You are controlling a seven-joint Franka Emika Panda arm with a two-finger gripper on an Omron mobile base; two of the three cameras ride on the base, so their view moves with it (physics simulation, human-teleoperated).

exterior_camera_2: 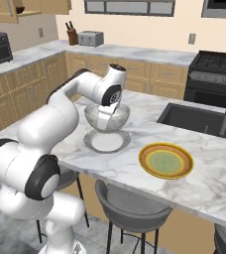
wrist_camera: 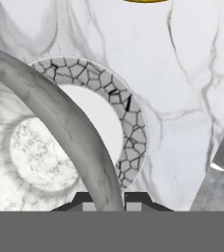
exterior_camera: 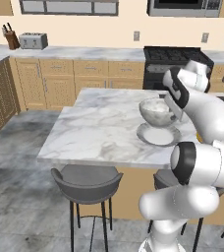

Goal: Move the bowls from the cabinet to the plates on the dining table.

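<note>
Marbled stone bowl [exterior_camera: 157, 111]: held just above the pale grey plate [exterior_camera: 158, 134], not yet seated; clamped by the rim at about 3 o'clock in the left base view.
Gripper [wrist_camera: 103, 202]: closed tight on the bowl's rim, one fingertip inside the wall and one outside, as seen in the hand view.
Pale grey plate: lay flat on the dining table [exterior_camera: 99, 128], directly under the bowl; crackled rim showed past the bowl at 1 to 4 o'clock in the hand view.
Yellowish tan plate [exterior_camera_2: 165, 160]: sat bare on the same marble top, at about 4 o'clock from the grey plate in the right base view; well apart from it, near the sink [exterior_camera_2: 199, 119].
Dark wooden bowl: possibly the dark shape in the open wall cabinet [exterior_camera_2: 16, 10] at 11 o'clock of the right base view; too small to be sure.
Progress: judged roughly a third to half done. First bowl carried to its plate but not set down or released.
Left to do: lower and let go of the stone bowl, then fetch the wooden bowl and place it on the tan plate.
</note>
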